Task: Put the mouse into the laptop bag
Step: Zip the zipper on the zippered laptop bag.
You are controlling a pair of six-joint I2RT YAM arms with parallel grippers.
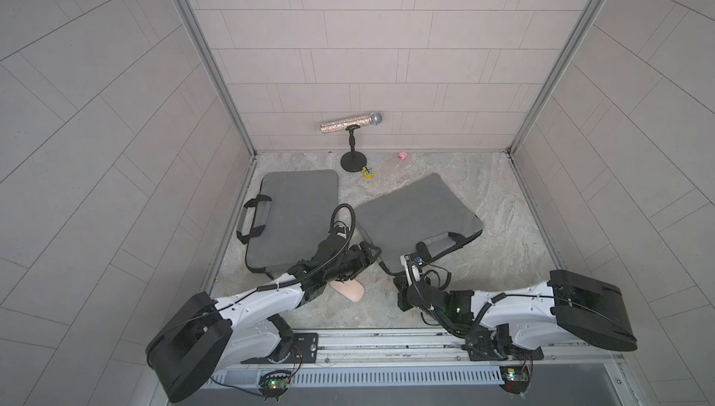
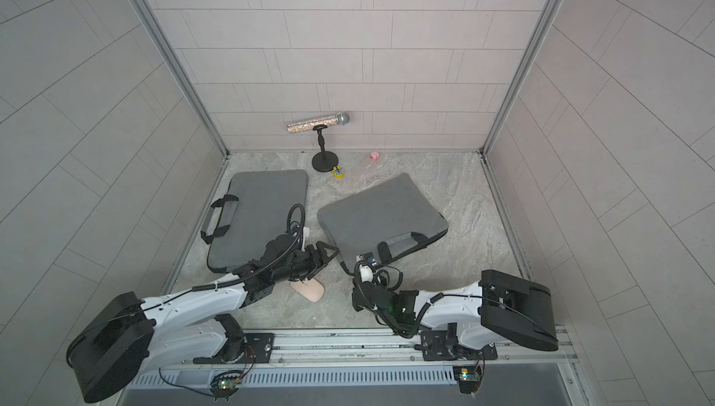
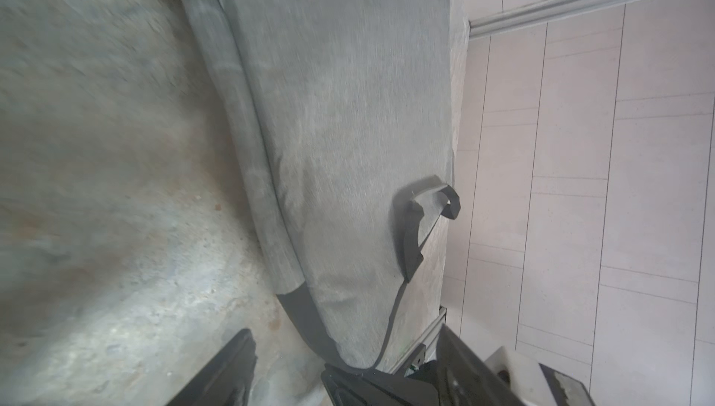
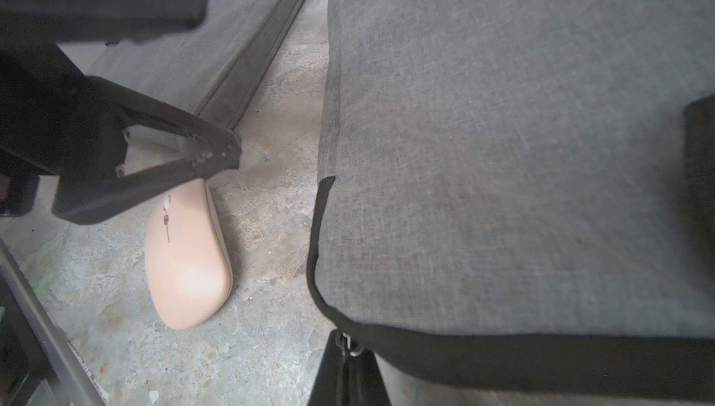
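Right wrist view: right gripper (image 4: 348, 369) pinched shut on the zipper pull (image 4: 350, 344) at the black-trimmed corner of the laptop bag (image 4: 503, 152).

In both top views, nearest, along the lower edge of the frame: metal rail (image 1: 387, 340) carrying both arm bases. Further up, mid-frame: the laptop bag flat and skewed at centre right. A second grey bag (image 1: 294, 210) flat at centre left, near the left wall, parted from the first by a strip of bare tabletop (image 1: 503, 249). Farthest, by the back wall: microphone (image 1: 352, 123) across a black stand (image 1: 353, 160), a small yellow thing (image 1: 368, 172) beside the stand's base, a small pink thing (image 1: 403, 156) right of it. Left forearm (image 1: 271, 292) crossing the lower right corner of the second grey bag and covering one end of the mouse (image 1: 350, 291).

Mouse pale pink, on bare tabletop outside both bags, at lower centre between the two arms. Left gripper (image 2: 329, 256) just above it in the frame, jaws spread apart, gripping nothing. In the right wrist view, one finger (image 4: 182, 145) of that gripper over the mouse's front end, hiding its tip; touching or not, impossible to tell. Not between the jaws; left of the right gripper, bare tabletop between.
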